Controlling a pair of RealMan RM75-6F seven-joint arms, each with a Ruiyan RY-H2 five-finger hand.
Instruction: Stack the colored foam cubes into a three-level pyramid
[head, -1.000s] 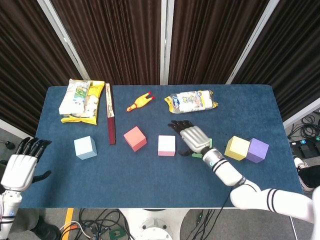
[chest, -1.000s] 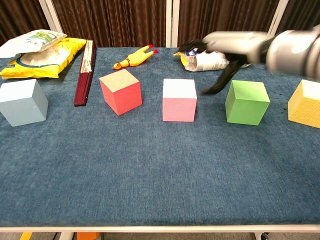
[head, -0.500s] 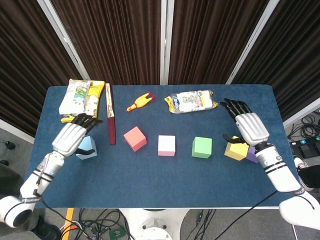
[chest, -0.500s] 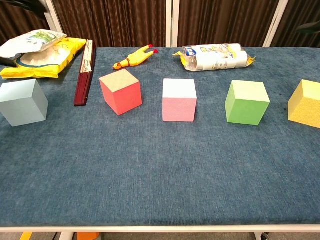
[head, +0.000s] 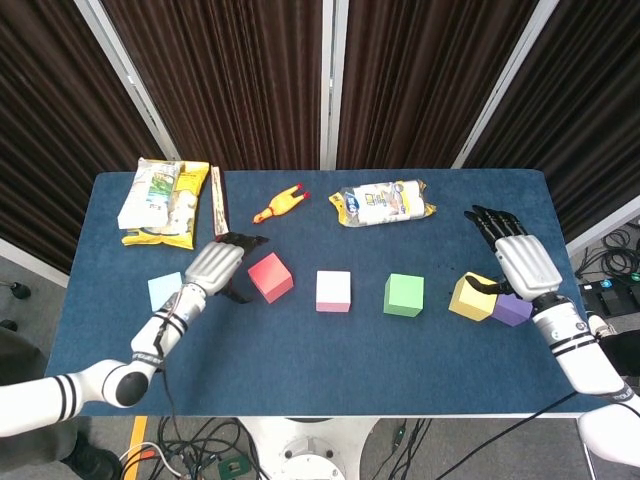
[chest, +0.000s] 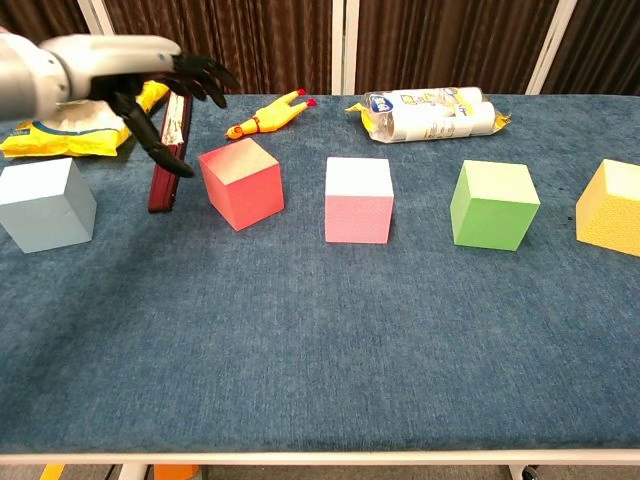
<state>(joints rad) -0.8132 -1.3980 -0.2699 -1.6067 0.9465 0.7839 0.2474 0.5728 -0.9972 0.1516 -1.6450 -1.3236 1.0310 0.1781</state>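
Observation:
Foam cubes lie in a row on the blue table: light blue (head: 163, 291) (chest: 45, 205), red (head: 270, 276) (chest: 241, 183), pink (head: 334, 291) (chest: 359, 199), green (head: 404, 295) (chest: 494, 204), yellow (head: 472, 296) (chest: 611, 208), and purple (head: 514, 308) to the right of the yellow one. My left hand (head: 213, 266) (chest: 130, 65) hovers open just left of the red cube, fingers spread, holding nothing. Over the yellow and purple cubes my right hand (head: 522, 261) is open, its thumb by the yellow cube; the chest view does not show it.
At the back left lie snack bags (head: 160, 200) (chest: 70, 105) and a dark red book (head: 219, 225) (chest: 170, 145). A rubber chicken (head: 279, 205) (chest: 265, 115) and a plastic-wrapped pack (head: 383, 203) (chest: 430, 113) lie along the back.
My left hand has swung right from the light blue cube to beside the red cube. My right hand has shifted slightly right and nearer, over the yellow and purple cubes.

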